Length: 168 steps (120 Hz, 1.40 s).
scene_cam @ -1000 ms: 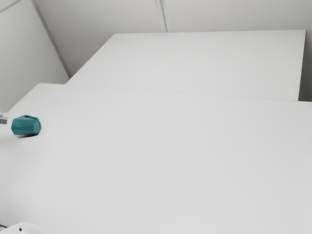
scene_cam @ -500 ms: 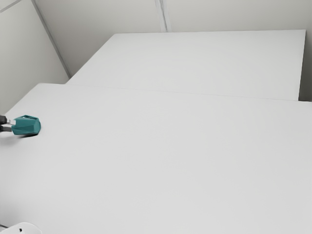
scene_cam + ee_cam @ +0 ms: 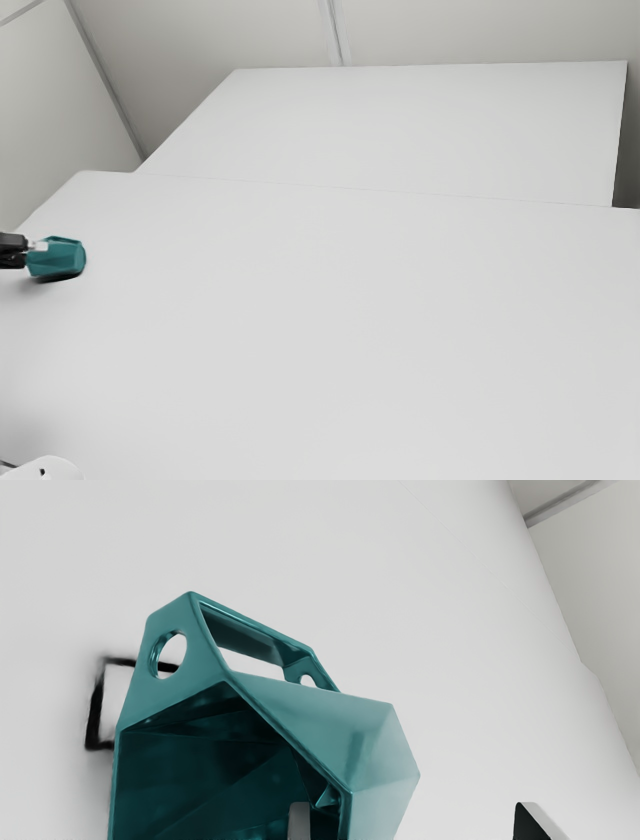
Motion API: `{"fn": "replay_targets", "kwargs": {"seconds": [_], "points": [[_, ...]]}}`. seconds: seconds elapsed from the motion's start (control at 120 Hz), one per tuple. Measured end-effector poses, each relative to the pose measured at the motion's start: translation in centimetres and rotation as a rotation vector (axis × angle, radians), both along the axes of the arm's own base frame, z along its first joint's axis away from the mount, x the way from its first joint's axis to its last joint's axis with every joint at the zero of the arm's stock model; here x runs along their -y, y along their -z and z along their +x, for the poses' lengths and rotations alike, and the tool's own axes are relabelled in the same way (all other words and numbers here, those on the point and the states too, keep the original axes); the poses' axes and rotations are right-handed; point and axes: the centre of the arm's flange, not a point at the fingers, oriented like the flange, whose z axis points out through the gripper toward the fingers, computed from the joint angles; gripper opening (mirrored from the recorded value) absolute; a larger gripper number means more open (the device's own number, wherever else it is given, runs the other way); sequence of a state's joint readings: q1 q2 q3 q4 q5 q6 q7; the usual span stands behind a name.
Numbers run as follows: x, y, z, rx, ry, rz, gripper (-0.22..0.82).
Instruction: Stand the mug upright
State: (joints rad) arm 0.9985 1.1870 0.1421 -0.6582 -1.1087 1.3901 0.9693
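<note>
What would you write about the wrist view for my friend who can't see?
A teal mug lies on its side on a white table, mouth facing the camera. One finger of the open gripper is at that opening, the other outside the mug.

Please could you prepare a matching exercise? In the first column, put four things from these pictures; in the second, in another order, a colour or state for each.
Things:
1. Mug
2. Mug's handle
3. Table
4. Hand

Colour or state:
A. White, under the mug
B. Open, fingers apart
C. Lying on its side
D. Teal, with a round hole through it

Right pairs: 1-C, 2-D, 3-A, 4-B
</note>
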Motion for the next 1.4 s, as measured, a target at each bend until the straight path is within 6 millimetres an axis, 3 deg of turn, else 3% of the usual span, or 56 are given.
{"fn": "replay_targets", "kwargs": {"seconds": [0.125, 0.3, 0.517, 0.792, 0.858, 0.967, 1.067, 1.233, 1.4], "points": [[0.2, -0.2, 0.0, 0.002, 0.01, -0.018, 0.08], [0.7, -0.7, 0.2, 0.027, 0.022, -0.055, -0.09], [1.1, -1.9, 0.5, 0.042, 0.034, -0.083, -0.15], [1.8, -4.8, 0.5, 0.033, 0.061, -0.103, -0.18], [1.9, -6.8, 0.3, 0.021, 0.067, -0.086, -0.18], [2.7, -11.6, -0.1, -0.052, 0.09, -0.005, -0.18], [5.8, -16.8, 1.4, -0.158, 0.149, 0.122, -0.18], [13.7, -22.9, 6.2, -0.359, 0.287, 0.381, -0.18], [24.6, -26.6, 6.7, -0.455, 0.384, 0.561, -0.18]]}}
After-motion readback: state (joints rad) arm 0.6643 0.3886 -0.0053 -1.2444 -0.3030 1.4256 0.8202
